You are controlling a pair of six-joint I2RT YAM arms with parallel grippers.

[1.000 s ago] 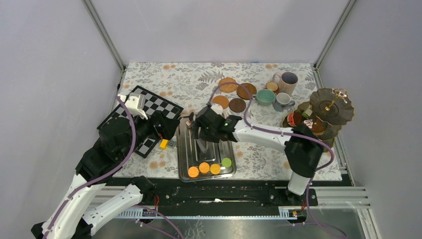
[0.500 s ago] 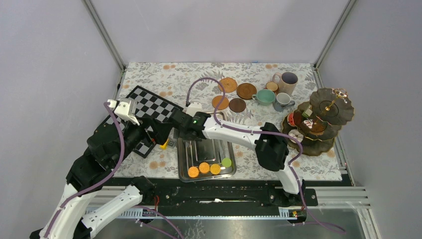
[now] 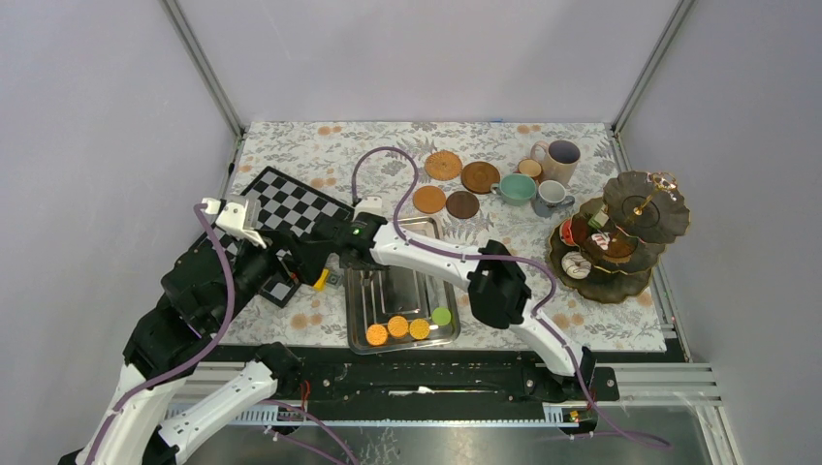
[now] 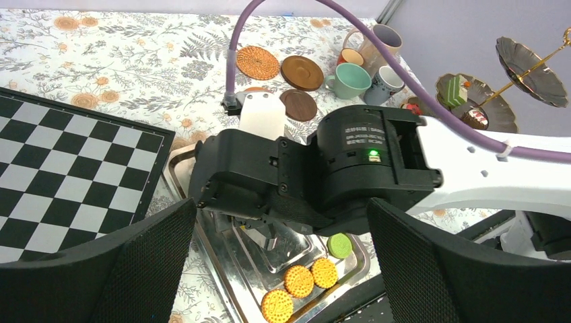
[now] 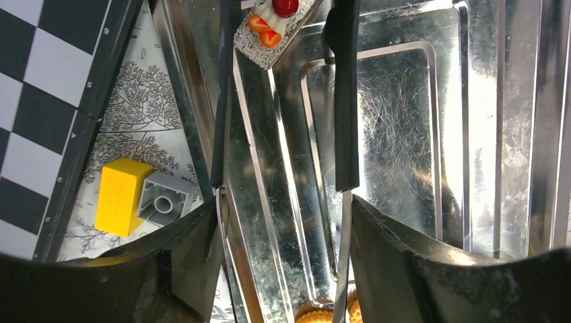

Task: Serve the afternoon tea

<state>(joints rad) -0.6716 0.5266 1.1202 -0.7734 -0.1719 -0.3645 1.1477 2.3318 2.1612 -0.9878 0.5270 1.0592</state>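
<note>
Over the far left corner of the rectangular steel tray (image 3: 393, 291), the right end effector (image 5: 283, 101) hangs with its two fingers spread, and nothing is pinched. Between them, near the tips, lies a small toy cake slice (image 5: 269, 23), white with red fruit on top; I cannot tell if a finger touches it. The left end effector (image 4: 283, 269) is also spread wide and empty, near the corner of the black-and-white chessboard (image 3: 300, 203).

I judge the task to be partly done. The dark three-tier stand (image 3: 645, 208), with scalloped plates and a gold rod, already carries several small pastries (image 3: 580, 263) on its lower tiers. What is left: three round orange biscuits (image 3: 397, 327) with a grainy face and one flat green disc (image 3: 441, 316) lie at the near end of the tray, and the cake slice also. The four round brown coasters (image 3: 480, 177), one clearly woven, are bare. The four glazed mugs (image 3: 517, 188) stand beside them on the flowered worktop (image 3: 320, 155), not on them.

The tray is polished metal, scratched and mirror-like, so I expect thin pieces to slide on it. A yellow block (image 5: 121, 195) and a grey block (image 5: 161, 202) rest just beside its rim.
</note>
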